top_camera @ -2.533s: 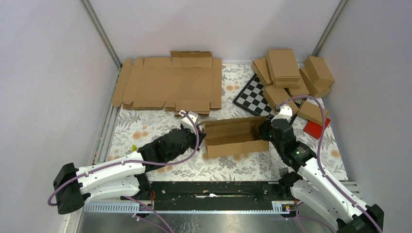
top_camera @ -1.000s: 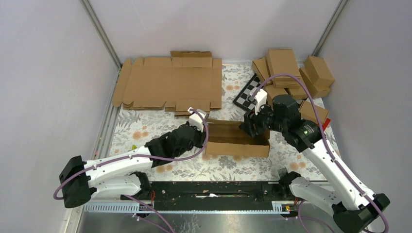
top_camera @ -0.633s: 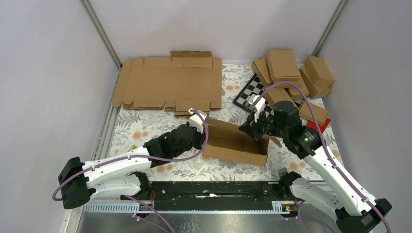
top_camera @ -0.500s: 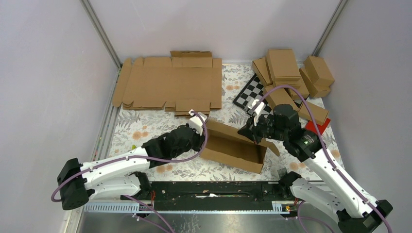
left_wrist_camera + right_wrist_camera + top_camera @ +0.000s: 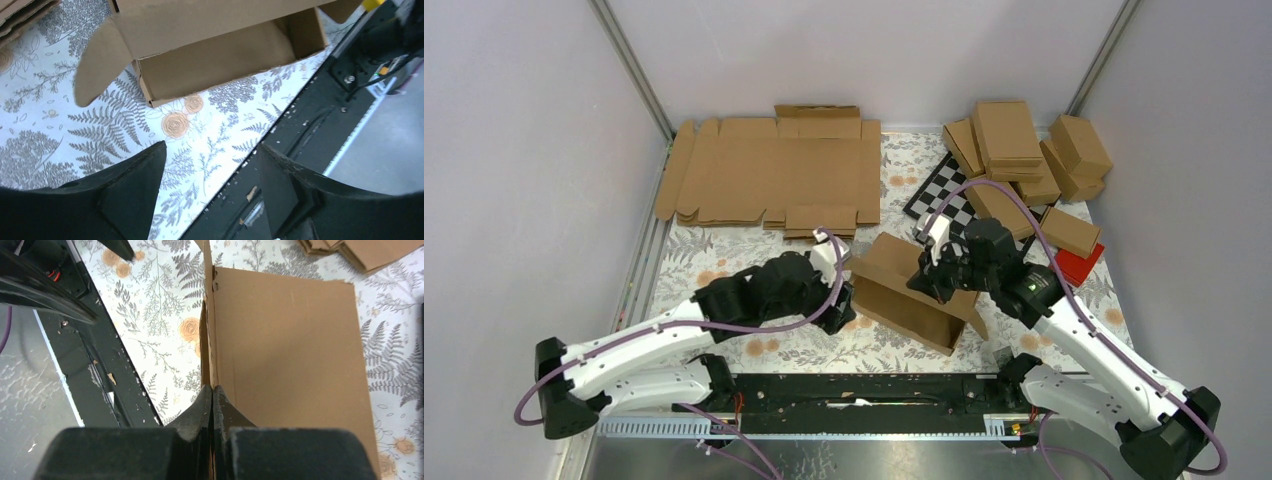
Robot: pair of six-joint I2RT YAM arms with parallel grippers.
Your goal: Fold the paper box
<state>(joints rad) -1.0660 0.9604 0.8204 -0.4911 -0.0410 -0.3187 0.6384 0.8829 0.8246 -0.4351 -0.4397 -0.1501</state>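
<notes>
While you look down from above, one paper box [image 5: 889, 262] lies between both arms, its long axis running across the front of the left gripper [image 5: 846, 305]. At the left wrist, that claw gapes wide and empty, box just ahead. At the right wrist, the right gripper [image 5: 212, 400] pinches the front flap of the box's lid.

Three plain, pale lilac-grey walls [image 5: 854, 50] close in the workspace at the left, back and right. A slim aluminium post [image 5: 629, 65] runs along each back corner. The tabletop wears a white cloth printed with grey ferns and orange roses [image 5: 904, 165]. A black metal rail [image 5: 874, 390] runs along its near edge, with a brushed steel surface [image 5: 874, 460] below. The light is even and soft, and shadows are faint.
</notes>
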